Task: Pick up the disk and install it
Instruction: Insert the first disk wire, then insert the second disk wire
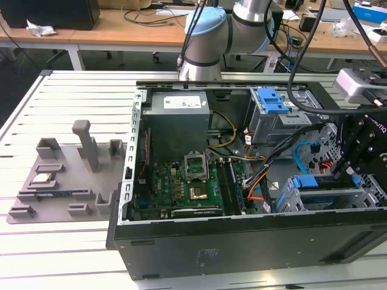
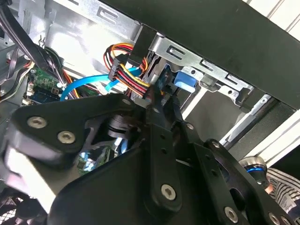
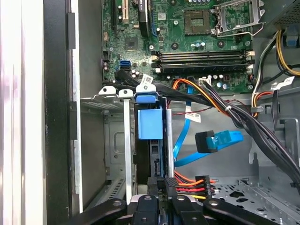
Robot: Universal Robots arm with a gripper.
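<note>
Disk [image 3: 150, 123], in its blue frame, stands on edge in the metal drive bay [image 3: 105, 140] at the lower right of the open computer case [image 1: 242, 241] in the exterior view. In the first wrist view its blue tab sits at centre frame, between two upright silver rails of the bay. The hand [image 3: 161, 197] is at the bottom of that frame, its black fingers [image 3: 171, 187] closed in against the end of the disk's frame; whether they truly grip it I cannot tell. A red, yellow and black power plug [image 3: 197, 183] lies just beside the fingers, and a blue data cable [image 3: 218, 140] curls to the right. The green main board [image 1: 181, 187] fills the case middle. A grey parts tray [image 1: 60, 181] rests on the white bench [image 1: 54, 109] at left.
</note>
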